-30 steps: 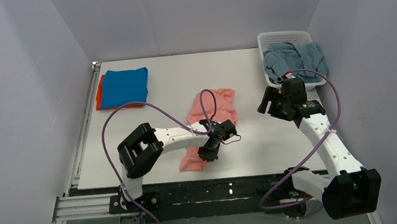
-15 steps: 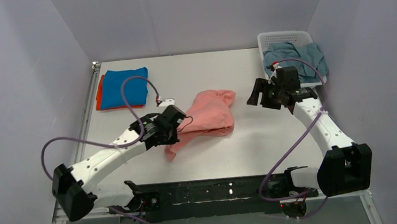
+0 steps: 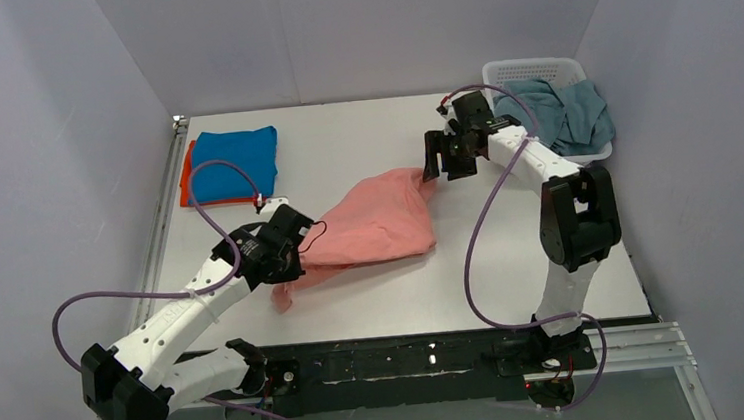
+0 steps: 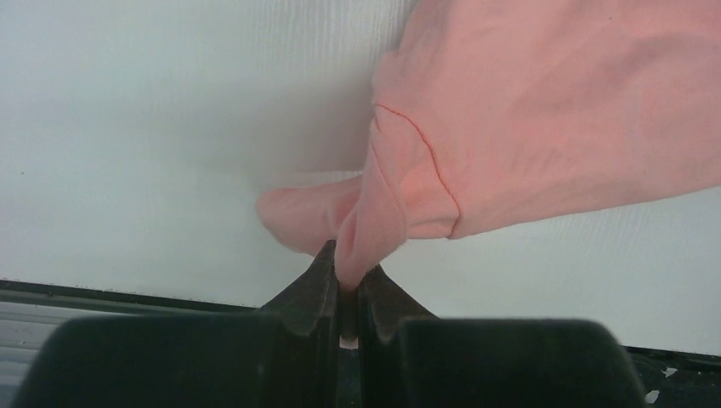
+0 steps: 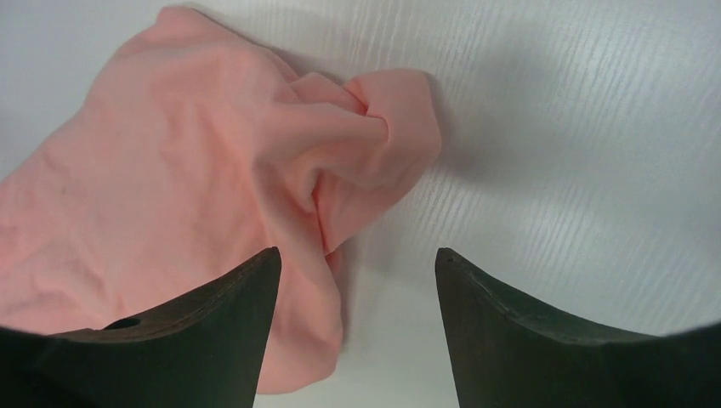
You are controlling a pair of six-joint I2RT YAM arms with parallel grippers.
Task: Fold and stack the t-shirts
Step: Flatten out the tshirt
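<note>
On the white table (image 3: 362, 136), the salmon-pink t-shirt (image 3: 380, 229) is lying crumpled at the middle, trailing toward the near left. The dusty grey-blue t-shirt (image 3: 566, 114) is spilling from the white basket (image 3: 527, 65) at the far right. The bright blue t-shirt (image 3: 234, 163) is sitting folded on the orange t-shirt (image 3: 185, 180) at the far left. My left end effector (image 4: 344, 285) is pinching the pink shirt's near-left edge, closed tight on it. My right end effector (image 5: 357, 255) is standing wide open over its far-right corner, holding nothing.
</note>
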